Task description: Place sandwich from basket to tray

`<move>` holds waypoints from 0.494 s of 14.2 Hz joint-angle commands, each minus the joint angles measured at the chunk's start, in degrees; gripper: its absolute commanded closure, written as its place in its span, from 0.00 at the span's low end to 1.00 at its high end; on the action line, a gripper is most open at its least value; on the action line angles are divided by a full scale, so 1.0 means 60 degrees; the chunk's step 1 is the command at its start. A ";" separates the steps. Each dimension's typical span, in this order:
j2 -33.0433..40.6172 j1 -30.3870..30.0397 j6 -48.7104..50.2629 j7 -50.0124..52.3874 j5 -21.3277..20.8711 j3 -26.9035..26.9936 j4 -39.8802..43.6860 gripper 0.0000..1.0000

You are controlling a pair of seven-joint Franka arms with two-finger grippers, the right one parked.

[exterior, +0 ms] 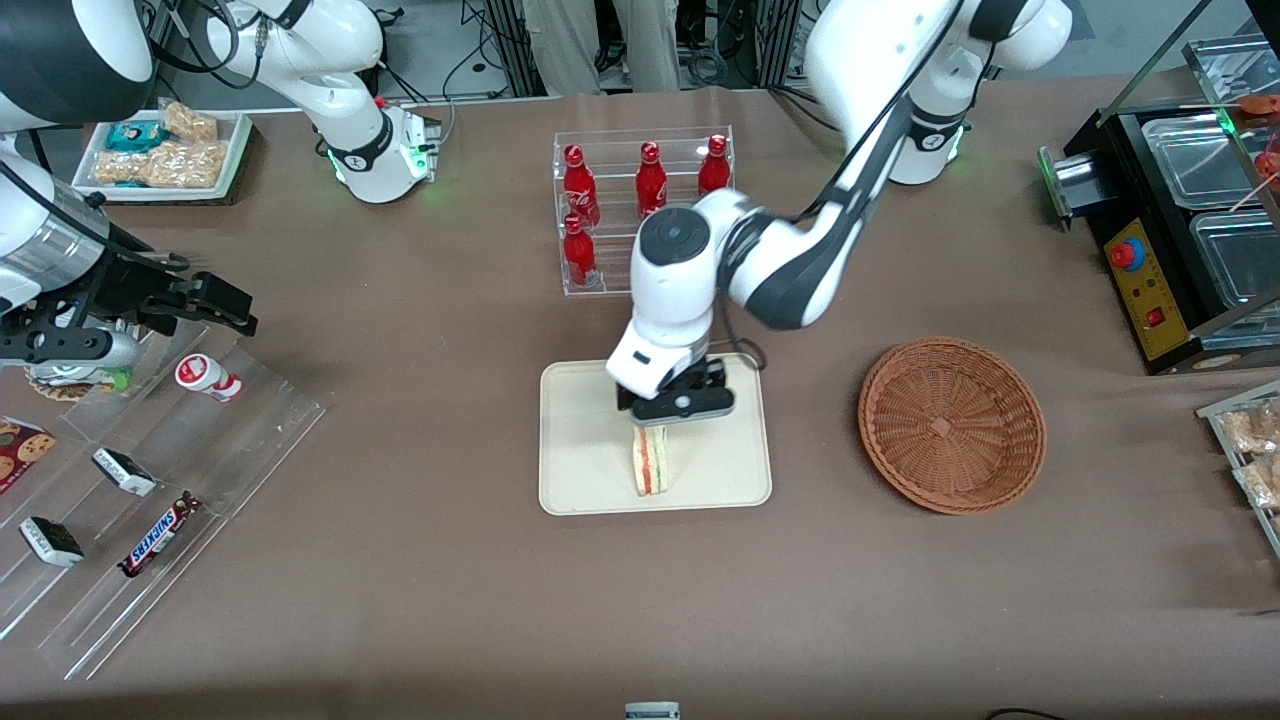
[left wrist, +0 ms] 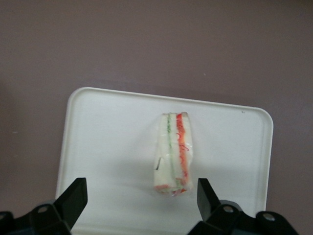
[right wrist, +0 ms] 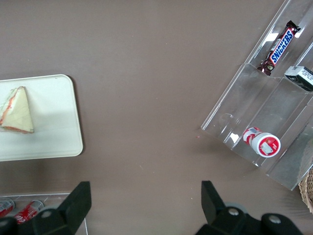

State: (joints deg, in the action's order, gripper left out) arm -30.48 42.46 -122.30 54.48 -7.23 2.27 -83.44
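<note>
1. While the left arm's gripper point(exterior: 672, 405) hangs directly above the tray point(exterior: 575, 480), its jaws stand wide apart and hold nothing; the wrist view shows both fingers point(left wrist: 73, 198) spread well clear of the sandwich point(left wrist: 173, 154).
2. Sandwich point(exterior: 650, 460) sits on the tray, resting on a side with the striped cut edge turned up, red-orange layer beside the green one. It lies near the tray's centre, slightly toward its front-camera edge, and inside the rim on every side.
3. Judgement: the spread jaws and the visible gap on both flanks suggest release is done. The wedge stands unaided, so it looks stable.
4. Basket point(exterior: 952, 424) sits on the bench toward the working arm's end, well apart from the tray, and shows only bare weave. No sandwich remains in it.
5. Judgement: the transfer itself appears complete; the gripper has already lifted well clear of the sandwich. Risk: a finger could clip the wedge and tip it only if the arm came back down.
6. Cola bottles in a clear rack point(exterior: 640, 205) stand farther from the front camera than the tray, near the arm's elbow.
</note>
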 commanded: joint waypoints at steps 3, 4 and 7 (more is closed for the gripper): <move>0.1359 -0.1463 0.1353 -0.0012 0.0003 0.0032 -0.0418 0.00; 0.1548 -0.1785 0.1659 -0.0013 0.0003 0.0047 -0.0651 0.00; 0.2309 -0.2985 0.2086 -0.1061 0.0003 0.0032 -0.1398 0.00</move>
State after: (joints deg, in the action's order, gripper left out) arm -21.13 28.37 -110.89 52.13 -7.22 3.22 -87.19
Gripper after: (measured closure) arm 0.000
